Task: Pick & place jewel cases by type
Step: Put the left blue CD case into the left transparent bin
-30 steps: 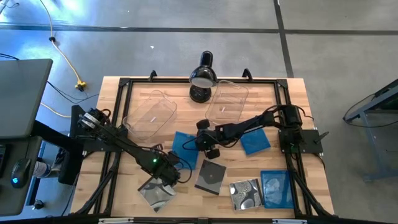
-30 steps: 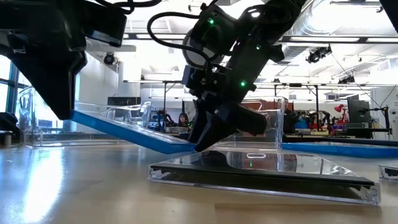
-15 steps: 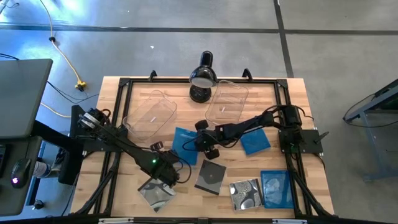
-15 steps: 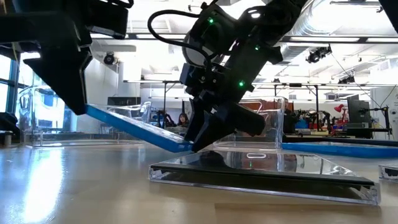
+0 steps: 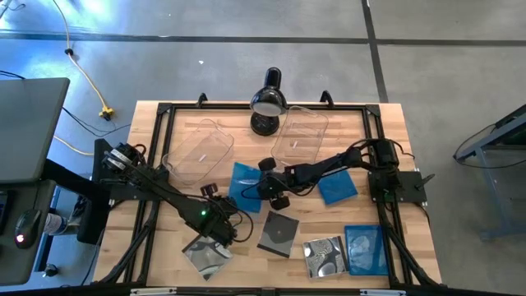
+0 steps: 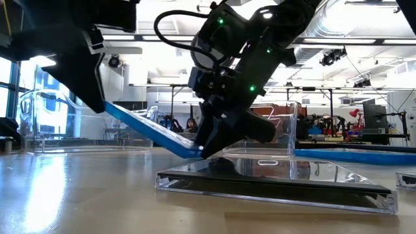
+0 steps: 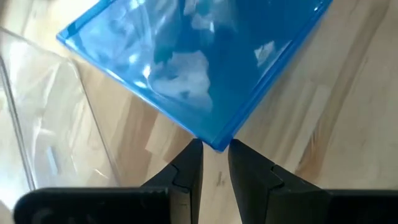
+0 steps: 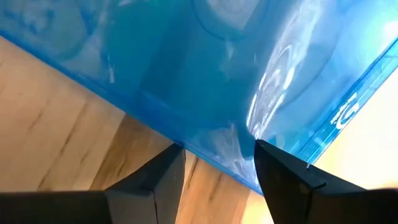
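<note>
1. Near the middle of the table (image 5: 222, 111): blue jewel case (image 5: 245, 181), tilted and set between both arms, just in front of the two clear tubs (image 5: 197, 152).
2. Against a second ago: left end of the case raised higher, slope steeper, lower end in the same spot; seen from above, case edged slightly toward the far edge.
3. Left gripper (image 7: 214, 155): clenched on one corner of the case (image 7: 186, 68), fingers (image 7: 189, 165) nearly together.
4. Right gripper (image 8: 217, 165): fingers partly open and not clamped, tips at the case's lower edge (image 8: 205, 81).
5. Low view only: the slant itself, with the case (image 6: 149, 130) climbing from the right gripper (image 6: 205, 148) at table level up to the left gripper (image 6: 97, 97); clear jewel case (image 6: 273, 179) flat in the foreground.
6. High view only: the layout, with two more blue cases (image 5: 337, 187) toward the right edge and front right corner, and three clear ones (image 5: 278, 233) along the front edge.
7. Wrist views only: where the fingers meet the case.
</note>
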{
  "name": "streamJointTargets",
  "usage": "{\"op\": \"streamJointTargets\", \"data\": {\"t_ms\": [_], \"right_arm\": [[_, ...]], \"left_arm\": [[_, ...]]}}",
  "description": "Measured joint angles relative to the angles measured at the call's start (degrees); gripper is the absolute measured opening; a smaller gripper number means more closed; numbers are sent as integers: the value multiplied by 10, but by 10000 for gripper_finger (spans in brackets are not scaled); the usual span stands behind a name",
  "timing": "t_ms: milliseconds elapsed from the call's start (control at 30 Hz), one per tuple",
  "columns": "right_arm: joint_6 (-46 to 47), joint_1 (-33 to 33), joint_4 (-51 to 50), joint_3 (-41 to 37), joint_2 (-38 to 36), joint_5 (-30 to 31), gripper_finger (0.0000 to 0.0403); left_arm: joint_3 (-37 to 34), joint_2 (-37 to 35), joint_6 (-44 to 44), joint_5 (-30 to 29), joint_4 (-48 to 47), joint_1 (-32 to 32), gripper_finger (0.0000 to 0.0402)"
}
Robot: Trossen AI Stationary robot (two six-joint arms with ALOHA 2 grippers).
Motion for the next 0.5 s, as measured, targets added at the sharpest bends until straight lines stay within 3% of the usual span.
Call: {"op": "streamJointTargets", "data": {"t_ms": [333,500], "right_arm": [[3,0,3,0,0,10,183],[7,3,46,4,-1,-37,183]], "left_arm": [[39,-1,88,-57,25,0,69],[50,0,173,-64,43,9,70]]}}
